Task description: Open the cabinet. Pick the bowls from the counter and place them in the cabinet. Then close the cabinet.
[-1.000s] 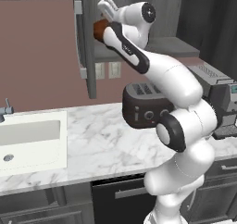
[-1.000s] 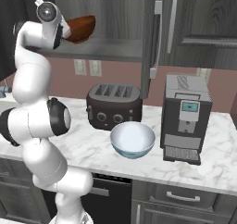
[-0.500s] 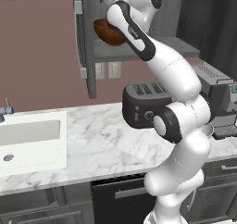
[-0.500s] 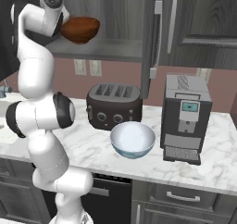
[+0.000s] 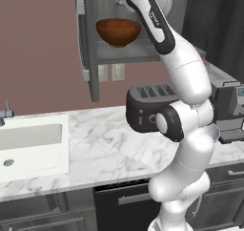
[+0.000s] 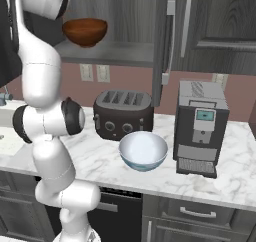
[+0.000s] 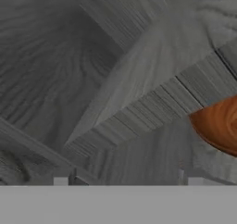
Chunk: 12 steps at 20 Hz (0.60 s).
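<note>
Since a second ago I'm lifting my arm up and off the brown bowl point(image 5: 118, 31), which is now sitting on the cabinet point(image 6: 127, 53) shelf just below my gripper point(image 7: 125, 181), whose fingers are standing apart with nothing between them. So one's done; the blue-white bowl point(image 6: 143, 150) is waiting on the counter point(image 6: 95, 161) well below, then door closing.
</note>
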### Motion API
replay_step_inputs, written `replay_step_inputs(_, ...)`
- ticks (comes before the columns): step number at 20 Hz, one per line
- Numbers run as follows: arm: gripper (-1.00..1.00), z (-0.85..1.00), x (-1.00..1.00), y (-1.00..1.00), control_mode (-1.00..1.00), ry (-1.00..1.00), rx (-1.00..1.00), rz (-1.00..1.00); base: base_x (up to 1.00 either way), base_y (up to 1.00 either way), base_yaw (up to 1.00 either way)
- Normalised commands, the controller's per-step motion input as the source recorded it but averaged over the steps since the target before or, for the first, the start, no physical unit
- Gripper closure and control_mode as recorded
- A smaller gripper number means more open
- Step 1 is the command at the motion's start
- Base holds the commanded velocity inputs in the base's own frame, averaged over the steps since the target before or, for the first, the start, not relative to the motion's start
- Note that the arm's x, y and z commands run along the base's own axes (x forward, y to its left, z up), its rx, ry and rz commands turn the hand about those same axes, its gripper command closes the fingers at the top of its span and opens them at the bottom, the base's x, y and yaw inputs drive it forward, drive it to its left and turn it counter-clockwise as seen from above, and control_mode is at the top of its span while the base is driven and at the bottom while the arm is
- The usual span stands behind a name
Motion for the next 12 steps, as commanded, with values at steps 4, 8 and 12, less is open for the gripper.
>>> replay_step_inputs(4,-1.00,-0.51,-1.00,-0.19,-1.00,-0.01,-0.16,0.00,0.00,0.00,0.00)
replay_step_inputs(8,-1.00,-1.00,-1.00,-0.19,-1.00,0.00,-0.32,0.00,0.00,0.00,0.00)
replay_step_inputs(12,-1.00,-1.00,-1.00,0.00,-1.00,-0.03,-0.27,-0.05,0.00,0.00,0.00)
